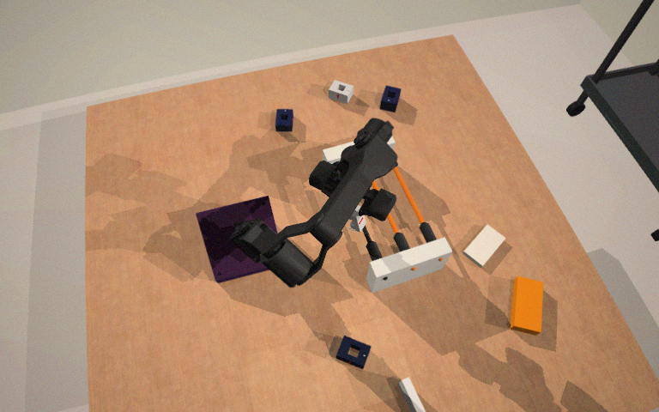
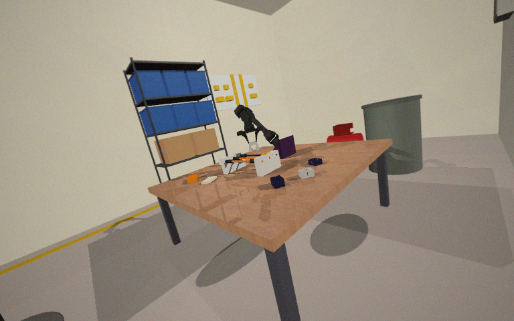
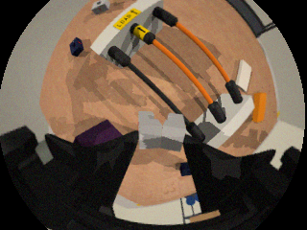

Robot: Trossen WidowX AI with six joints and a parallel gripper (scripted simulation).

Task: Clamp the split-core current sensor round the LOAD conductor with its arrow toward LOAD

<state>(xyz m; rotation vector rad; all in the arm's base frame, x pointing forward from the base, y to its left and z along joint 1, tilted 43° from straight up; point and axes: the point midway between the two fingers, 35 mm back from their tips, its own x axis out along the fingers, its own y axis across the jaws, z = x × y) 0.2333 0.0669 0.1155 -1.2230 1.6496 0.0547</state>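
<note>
The light-grey split-core sensor [image 1: 358,222] [image 2: 253,146] [image 3: 150,130] is held in the air, its two halves apart with a gap between them. A red mark shows on it in the top view. My gripper [image 2: 252,141] [image 3: 161,136] is shut on it, one finger on each side. The LOAD label [image 2: 266,154] [image 3: 127,19] is yellow, on one white end block. The middle orange conductor [image 1: 392,224] [image 3: 177,59] has a yellow sleeve [image 3: 142,33] with a black arrow near that label. The sensor is above the conductors and touches none that I can see. The arm hides the fingertips in the top view.
A black conductor [image 3: 151,88] and another orange one [image 1: 408,196] [image 3: 206,50] flank the middle one. A second white block [image 1: 410,267] [image 3: 240,122] carries their other ends. A purple panel [image 1: 232,209] [image 3: 98,134], an orange box [image 1: 527,305] and a white box [image 1: 484,245] stand around.
</note>
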